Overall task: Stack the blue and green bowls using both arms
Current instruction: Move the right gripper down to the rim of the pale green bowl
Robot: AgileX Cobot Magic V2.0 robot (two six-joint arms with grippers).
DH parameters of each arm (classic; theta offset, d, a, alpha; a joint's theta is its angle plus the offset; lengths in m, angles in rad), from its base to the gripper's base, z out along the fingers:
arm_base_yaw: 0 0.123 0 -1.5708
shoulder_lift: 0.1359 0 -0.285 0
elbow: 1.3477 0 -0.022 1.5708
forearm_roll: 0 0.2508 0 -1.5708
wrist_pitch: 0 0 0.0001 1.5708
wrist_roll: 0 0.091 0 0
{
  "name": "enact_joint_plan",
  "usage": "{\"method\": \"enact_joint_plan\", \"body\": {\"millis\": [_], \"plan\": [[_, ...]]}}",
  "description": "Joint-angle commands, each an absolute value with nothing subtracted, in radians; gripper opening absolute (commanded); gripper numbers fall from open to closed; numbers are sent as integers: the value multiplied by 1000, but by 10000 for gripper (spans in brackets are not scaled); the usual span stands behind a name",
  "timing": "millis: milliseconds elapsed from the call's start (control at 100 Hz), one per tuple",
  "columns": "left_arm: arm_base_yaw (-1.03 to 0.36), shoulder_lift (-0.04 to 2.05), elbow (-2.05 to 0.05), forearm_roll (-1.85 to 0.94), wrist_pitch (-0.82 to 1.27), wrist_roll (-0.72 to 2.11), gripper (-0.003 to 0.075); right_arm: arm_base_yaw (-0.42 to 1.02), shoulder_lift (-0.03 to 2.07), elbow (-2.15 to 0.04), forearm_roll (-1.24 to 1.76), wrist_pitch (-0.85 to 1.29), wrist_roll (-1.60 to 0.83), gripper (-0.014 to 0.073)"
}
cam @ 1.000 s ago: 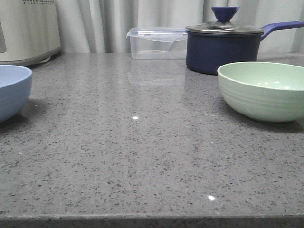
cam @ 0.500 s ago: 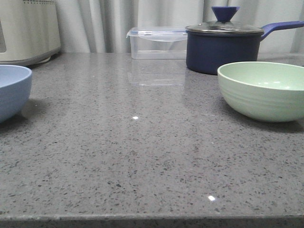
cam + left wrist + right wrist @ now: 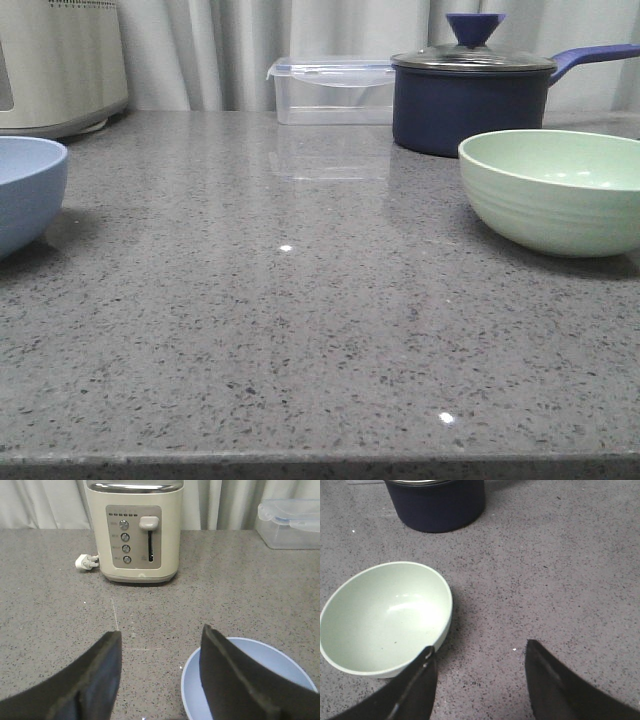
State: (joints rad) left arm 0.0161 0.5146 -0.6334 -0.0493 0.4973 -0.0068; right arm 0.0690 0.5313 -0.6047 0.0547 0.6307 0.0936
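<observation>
The pale blue bowl (image 3: pixel 25 190) stands upright at the far left of the counter, cut by the frame edge. The mint-green bowl (image 3: pixel 555 190) stands upright at the right. No gripper shows in the front view. In the left wrist view my left gripper (image 3: pixel 161 635) is open and empty above the counter; the blue bowl (image 3: pixel 280 672) lies under its one finger. In the right wrist view my right gripper (image 3: pixel 480 647) is open and empty; the green bowl (image 3: pixel 382 617) lies beside and partly under one finger.
A dark navy lidded saucepan (image 3: pixel 470 95) stands behind the green bowl and shows in the right wrist view (image 3: pixel 437 502). A clear plastic box (image 3: pixel 333 90) stands at the back centre. A cream toaster (image 3: pixel 134 530) stands at the back left, with its plug (image 3: pixel 86 562) on the counter.
</observation>
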Motion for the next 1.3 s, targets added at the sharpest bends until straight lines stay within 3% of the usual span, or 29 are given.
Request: {"method": "enact_joint_plan", "body": {"millis": [0,730,1290], "plan": [[9,526,-666,-56,408,-7,364,70,558,-654,69,552,87,420],[9,526,-666,-60,403,-7,364,102,1221,-1110,126,868,87,420],[9,526,-666,-60,400,-7,364,102,1434,-1169,156,919,87,416]]}}
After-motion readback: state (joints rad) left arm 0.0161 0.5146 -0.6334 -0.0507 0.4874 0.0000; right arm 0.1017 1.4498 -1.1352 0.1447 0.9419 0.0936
